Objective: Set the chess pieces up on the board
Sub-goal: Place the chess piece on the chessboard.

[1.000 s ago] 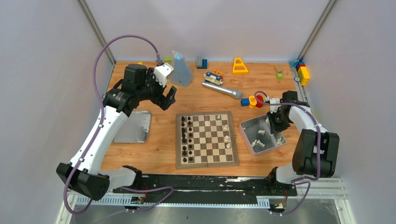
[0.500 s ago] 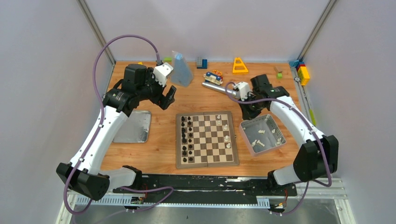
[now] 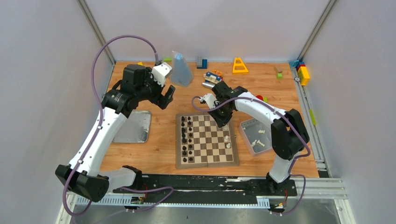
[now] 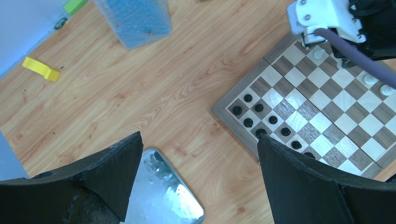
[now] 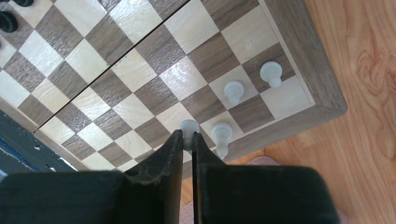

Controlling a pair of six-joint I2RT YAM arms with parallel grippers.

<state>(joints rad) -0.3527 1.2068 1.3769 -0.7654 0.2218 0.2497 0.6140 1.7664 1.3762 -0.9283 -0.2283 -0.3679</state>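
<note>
The left fingers (image 4: 102,182) hang spread wide apart with nothing between them, above bare worktop (image 4: 154,93). In the gap between them a corner of the flat metal lid (image 4: 172,190) shows. Ahead of the right-hand finger lies a corner of the board (image 4: 224,109), with the black pieces (image 4: 259,108) lined up along its nearest edge.

The right fingers (image 5: 161,186) are pressed almost together, clamped on the stem of one white piece (image 5: 188,126). Its round base pokes out just past the tips, over a square in the board's (image 5: 299,56) outer rows. Whether its base touches the wood cannot be told. Just beside the tips, to their right, stands another of the white pieces (image 5: 221,135), and two more stand farther ahead. Well to the right of these fingers in the overhead view sits the plastic box (image 3: 254,130), with several white figurines lying inside.
</note>
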